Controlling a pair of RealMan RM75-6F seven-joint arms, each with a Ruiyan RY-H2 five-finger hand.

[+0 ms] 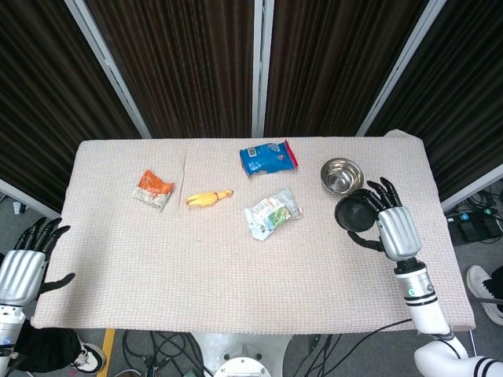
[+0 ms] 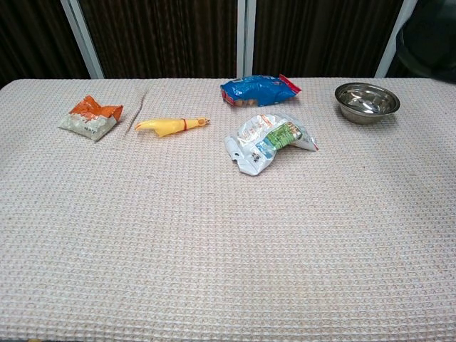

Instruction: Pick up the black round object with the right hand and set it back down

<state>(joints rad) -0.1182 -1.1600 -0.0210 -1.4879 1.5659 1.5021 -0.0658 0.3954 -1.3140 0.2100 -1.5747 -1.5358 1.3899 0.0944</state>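
My right hand (image 1: 394,228) grips the black round object (image 1: 353,212) from its right side and holds it up in the air over the right part of the table (image 1: 236,267). In the head view the object overlaps the near edge of the steel bowl (image 1: 341,173). The chest view shows the object (image 2: 427,44) only as a dark rounded shape at the top right corner, high above the cloth; the hand itself is not plain there. My left hand (image 1: 23,265) hangs beside the table's front left corner, fingers apart and holding nothing.
A blue snack bag (image 1: 268,157) lies at the back middle, and a white and green packet (image 1: 272,211) sits in front of it. A yellow rubber chicken (image 1: 207,197) and an orange packet (image 1: 153,188) lie to the left. Dark curtains stand behind the table.
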